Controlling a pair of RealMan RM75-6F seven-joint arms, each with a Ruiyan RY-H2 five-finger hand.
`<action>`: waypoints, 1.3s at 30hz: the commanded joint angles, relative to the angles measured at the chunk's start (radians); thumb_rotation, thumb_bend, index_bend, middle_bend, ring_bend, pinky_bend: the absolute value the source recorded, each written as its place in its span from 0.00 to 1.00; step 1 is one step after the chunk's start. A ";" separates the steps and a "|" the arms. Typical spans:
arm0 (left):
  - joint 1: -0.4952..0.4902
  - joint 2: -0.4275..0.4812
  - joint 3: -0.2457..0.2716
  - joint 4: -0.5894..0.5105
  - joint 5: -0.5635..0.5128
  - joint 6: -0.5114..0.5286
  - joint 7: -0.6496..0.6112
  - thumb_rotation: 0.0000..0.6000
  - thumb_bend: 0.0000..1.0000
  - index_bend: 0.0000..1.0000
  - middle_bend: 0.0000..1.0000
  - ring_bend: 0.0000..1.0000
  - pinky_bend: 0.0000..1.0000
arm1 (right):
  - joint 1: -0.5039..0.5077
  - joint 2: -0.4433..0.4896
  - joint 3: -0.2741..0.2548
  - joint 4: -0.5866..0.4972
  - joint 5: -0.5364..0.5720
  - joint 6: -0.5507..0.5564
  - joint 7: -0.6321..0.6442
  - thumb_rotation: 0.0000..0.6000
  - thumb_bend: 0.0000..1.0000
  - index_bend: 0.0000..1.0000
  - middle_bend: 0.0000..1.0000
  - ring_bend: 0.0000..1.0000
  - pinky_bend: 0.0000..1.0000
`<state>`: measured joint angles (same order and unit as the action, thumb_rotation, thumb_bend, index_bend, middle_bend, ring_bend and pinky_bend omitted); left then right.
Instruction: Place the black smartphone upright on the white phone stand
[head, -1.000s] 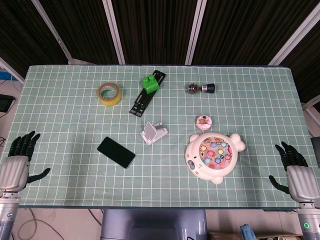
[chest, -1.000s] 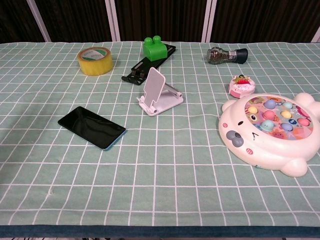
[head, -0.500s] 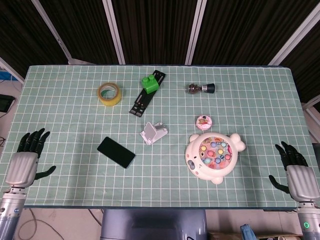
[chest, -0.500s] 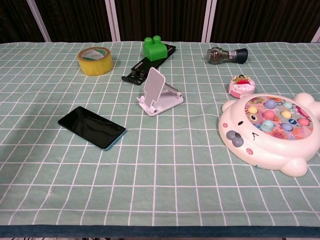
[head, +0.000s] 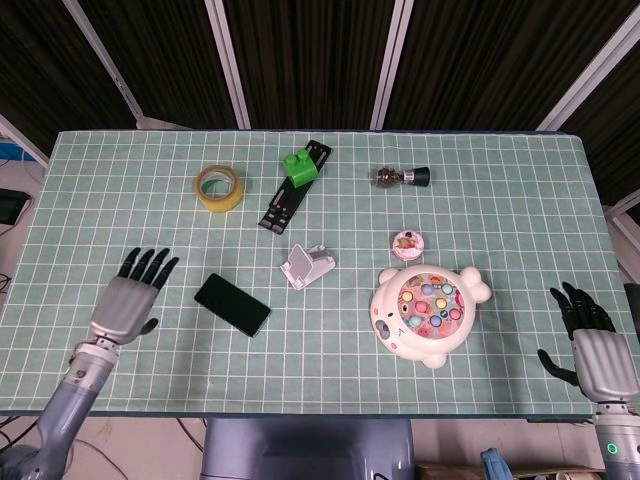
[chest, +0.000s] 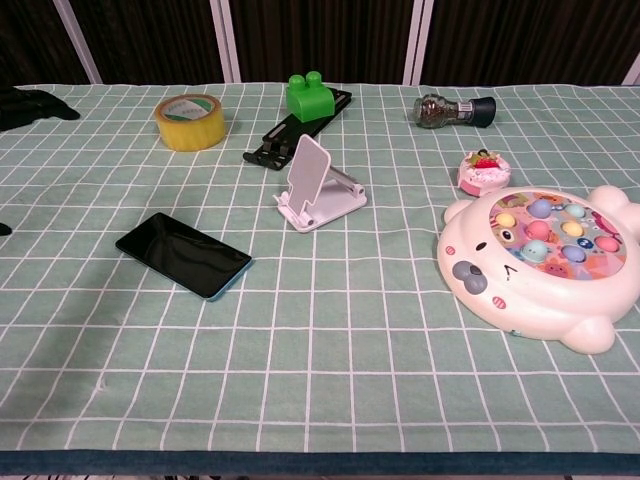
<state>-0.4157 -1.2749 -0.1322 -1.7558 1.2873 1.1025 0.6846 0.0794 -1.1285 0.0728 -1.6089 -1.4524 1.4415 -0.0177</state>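
Left hand: the left hand (head: 128, 300) hovers over the near-left part of the desk, fingers spread and holding nothing; only its dark fingertips show at the left edge of the chest view.
Right hand: the right hand (head: 592, 352) hovers over the near-right corner of the desk, fingers apart and empty, well away from everything the task needs.
Desk: the desk (head: 120, 215) carries a green grid cloth on which all the things lie.
Bear toy: a white bear-shaped fishing toy (head: 428, 314) lies on the right side, between the right hand and the stand.
Black smartphone: the black smartphone (head: 232, 304) lies flat, screen up, just to the right of the left hand; its long axis runs diagonally, far-left corner to near-right corner.
White phone stand: the white phone stand (head: 305, 266) stands unfolded just beyond and to the right of the phone, its rest plate tilted back and nothing on it.
Nearer hand: the left, by a wide margin.
Key relation: hand, phone and stand fall roughly in one line running rightward, so the reach looks likely to go right, meeting the phone's short end corner-on.
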 joint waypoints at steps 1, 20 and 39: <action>-0.079 -0.052 -0.018 -0.013 -0.108 -0.073 0.115 1.00 0.13 0.04 0.06 0.00 0.00 | 0.000 0.000 0.000 0.000 0.001 -0.001 0.000 1.00 0.34 0.09 0.00 0.00 0.15; -0.270 -0.222 0.011 0.049 -0.398 -0.104 0.389 1.00 0.13 0.13 0.14 0.00 0.00 | 0.002 0.002 0.001 -0.003 0.005 -0.006 0.003 1.00 0.34 0.09 0.00 0.00 0.15; -0.367 -0.307 0.057 0.114 -0.509 -0.077 0.416 1.00 0.16 0.20 0.20 0.00 0.00 | 0.003 0.003 0.001 -0.003 0.006 -0.007 0.006 1.00 0.34 0.09 0.00 0.00 0.15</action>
<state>-0.7808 -1.5803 -0.0770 -1.6435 0.7811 1.0247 1.1010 0.0827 -1.1254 0.0734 -1.6120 -1.4468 1.4343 -0.0115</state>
